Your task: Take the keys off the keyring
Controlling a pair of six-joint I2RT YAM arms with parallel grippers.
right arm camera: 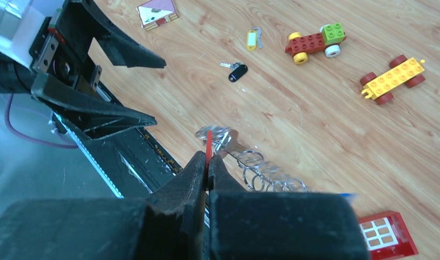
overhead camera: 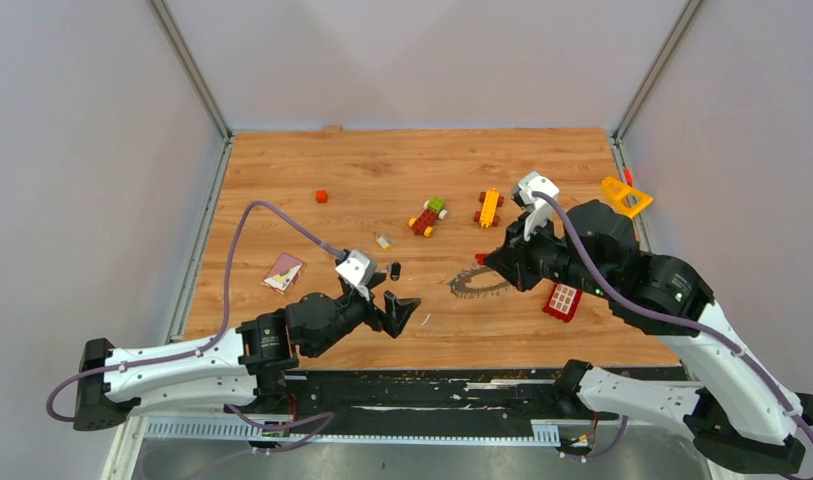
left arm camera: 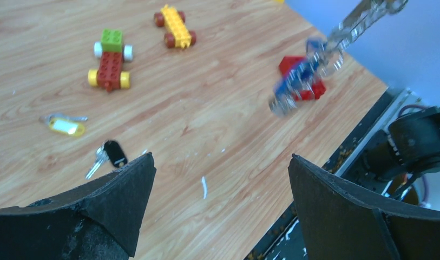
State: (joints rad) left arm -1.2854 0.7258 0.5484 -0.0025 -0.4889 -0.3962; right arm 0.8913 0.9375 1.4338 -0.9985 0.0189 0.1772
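On the worktop (overhead camera: 312, 335) we see a black key (left arm camera: 113, 153) and yellow-tagged key (left arm camera: 66, 127) loose; right gripper (right arm camera: 208, 162) pinches a red key (right arm camera: 209, 140) on the keyring (right arm camera: 263, 174), left gripper (left arm camera: 222, 162) gapes empty.

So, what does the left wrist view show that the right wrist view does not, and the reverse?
Only the left wrist view: a dark arm joint past the table edge. Only the right wrist view: the right gripper shut on a red key, and a pink card. Both: the keyring, the open left gripper, the black key, the yellow-tagged key, the red-green block car, the yellow block car.
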